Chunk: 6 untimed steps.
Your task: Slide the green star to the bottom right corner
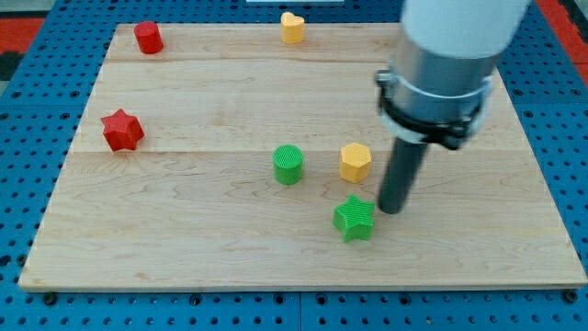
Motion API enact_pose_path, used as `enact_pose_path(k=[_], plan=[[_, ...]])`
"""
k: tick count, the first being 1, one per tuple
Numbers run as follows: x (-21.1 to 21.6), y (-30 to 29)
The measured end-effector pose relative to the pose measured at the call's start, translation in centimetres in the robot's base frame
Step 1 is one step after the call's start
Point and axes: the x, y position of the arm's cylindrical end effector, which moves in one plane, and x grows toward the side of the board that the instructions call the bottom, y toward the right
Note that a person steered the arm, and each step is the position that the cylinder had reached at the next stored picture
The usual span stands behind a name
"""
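The green star (354, 219) lies on the wooden board (184, 248) below the view's middle, toward the right. My tip (390, 211) stands just to the star's right, close to it or touching it. The dark rod rises from there into the arm's grey and white body (441, 74) at the view's top right. The yellow hexagon (355, 162) sits just above the star and left of the rod.
A green cylinder (288, 165) stands left of the yellow hexagon. A red star (121, 130) lies at the left edge. A red cylinder (148, 38) stands at the top left. A yellow heart (292, 28) lies at the top edge.
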Motion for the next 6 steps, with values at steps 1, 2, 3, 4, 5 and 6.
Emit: enact_pose_path(k=[1, 2, 3, 4, 5, 6], plan=[[-2.6, -4.5], [-1.1, -6.4], [2.8, -4.5], [3.1, 6.5], [3.7, 8.2], [-2.3, 11.3]])
